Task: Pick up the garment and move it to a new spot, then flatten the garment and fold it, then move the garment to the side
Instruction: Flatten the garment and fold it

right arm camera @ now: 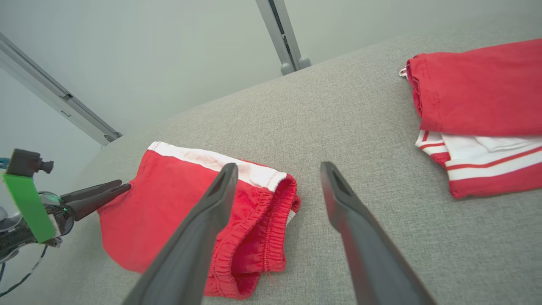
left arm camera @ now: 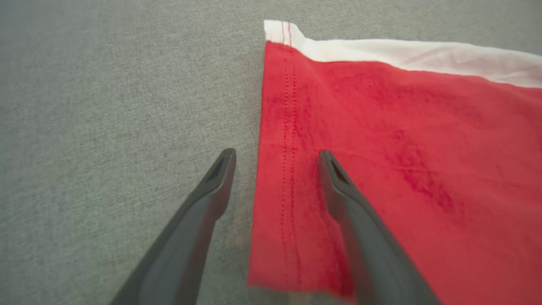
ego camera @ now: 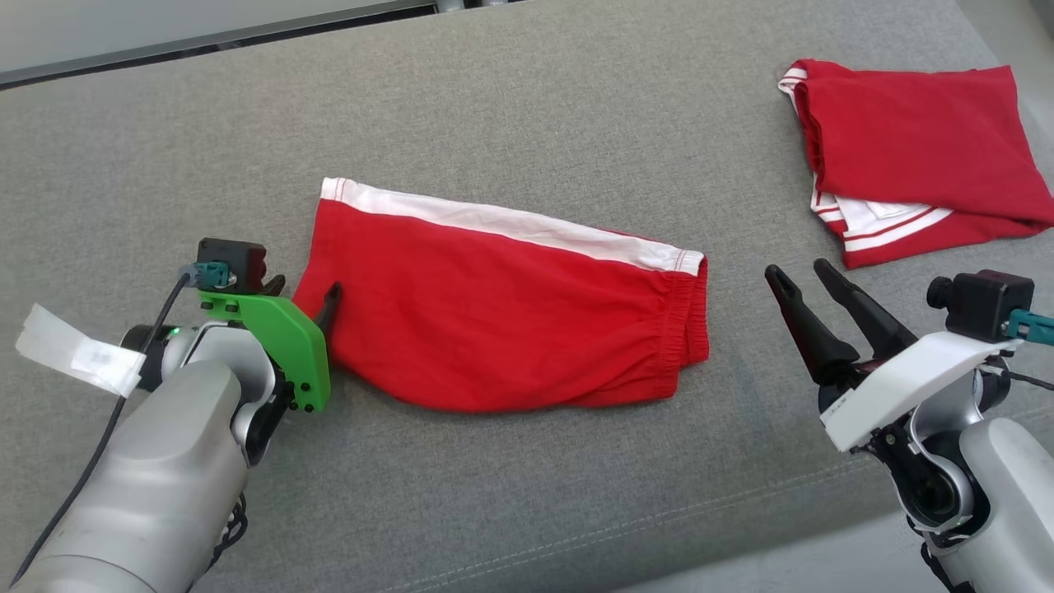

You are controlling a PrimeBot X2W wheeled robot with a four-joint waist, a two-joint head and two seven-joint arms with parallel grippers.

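Observation:
The garment (ego camera: 502,313) is a pair of red shorts with a white side stripe, lying flat and folded on the grey cushion (ego camera: 535,107). My left gripper (ego camera: 305,288) is open at the garment's left hem. In the left wrist view one finger hovers over the red cloth (left arm camera: 402,148) and the other over bare cushion, the left gripper (left arm camera: 276,153) straddling the hem edge. My right gripper (ego camera: 799,270) stands open with nothing between its fingers, a short way right of the elastic waistband. In the right wrist view the right gripper (right arm camera: 278,166) points past the waistband end of the garment (right arm camera: 178,212).
A second red garment with white striped trim (ego camera: 914,156) lies folded at the far right of the cushion, also in the right wrist view (right arm camera: 478,106). The cushion's front edge (ego camera: 659,527) runs near the bottom. A pale wall with a metal rail (right arm camera: 281,34) is behind.

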